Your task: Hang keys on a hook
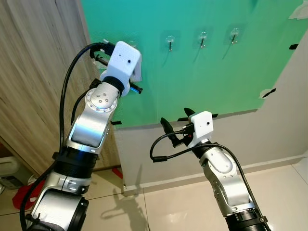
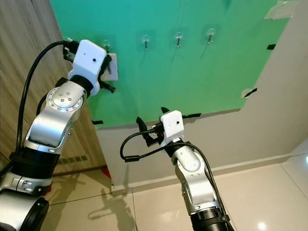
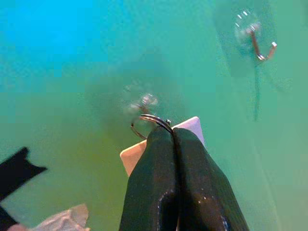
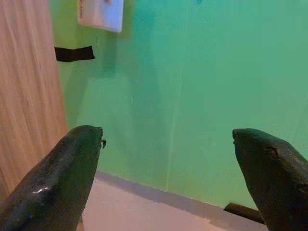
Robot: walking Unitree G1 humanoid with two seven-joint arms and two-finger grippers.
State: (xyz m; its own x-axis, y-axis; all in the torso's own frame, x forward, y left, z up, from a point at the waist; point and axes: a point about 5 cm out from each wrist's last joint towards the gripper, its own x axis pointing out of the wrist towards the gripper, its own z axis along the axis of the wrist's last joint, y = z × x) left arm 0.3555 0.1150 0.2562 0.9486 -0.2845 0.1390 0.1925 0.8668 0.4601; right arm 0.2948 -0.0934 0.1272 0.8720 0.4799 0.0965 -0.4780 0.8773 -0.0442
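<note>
My left gripper [image 3: 172, 132] is raised against the green board [image 1: 207, 82] and is shut on a metal key ring [image 3: 144, 121] with a white tag [image 3: 131, 156]. The ring sits just below the leftmost clear hook [image 3: 144, 101], close to it; I cannot tell whether it touches. In the eye views the left wrist housing [image 1: 125, 60] covers the fingers, and the tag [image 2: 112, 67] sticks out beside it. Three more hooks [image 1: 170, 42] run to the right along the board. My right gripper [image 1: 177, 120] stands open lower down, facing the board's bottom edge with nothing held.
A wood-grain panel [image 1: 33, 72] borders the board on the left. Below the board is a grey wall [image 1: 269, 139] with black tape strips, then a tiled floor [image 1: 163, 207]. A red item [image 1: 21, 195] and a white container [image 1: 8, 171] lie at the lower left.
</note>
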